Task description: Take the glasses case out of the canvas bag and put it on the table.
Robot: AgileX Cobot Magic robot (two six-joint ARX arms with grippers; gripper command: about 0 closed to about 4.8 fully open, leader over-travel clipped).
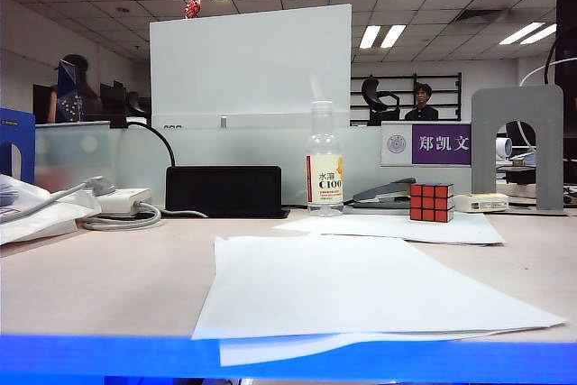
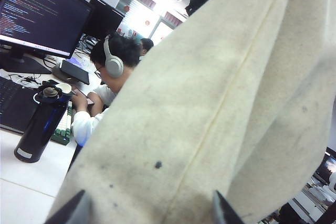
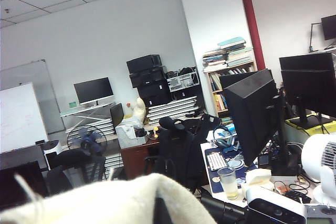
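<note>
The cream canvas bag (image 2: 210, 119), soiled with dark specks, hangs close in front of my left gripper (image 2: 147, 214) and fills most of the left wrist view. That gripper's two dark fingertips (image 2: 71, 211) stand wide apart and open, with the cloth just beyond them. My right gripper (image 3: 163, 214) is shut on a fold of the canvas bag (image 3: 105, 200), which drapes over its dark finger. The glasses case is hidden. The exterior view shows the table (image 1: 108, 268) but no gripper and no bag.
White paper sheets (image 1: 361, 295) lie near the table's blue front edge. Behind them stand a plastic bottle (image 1: 325, 164), a puzzle cube (image 1: 431, 202), a stapler (image 1: 386, 192), a black box (image 1: 224, 191) and a power strip (image 1: 122, 200).
</note>
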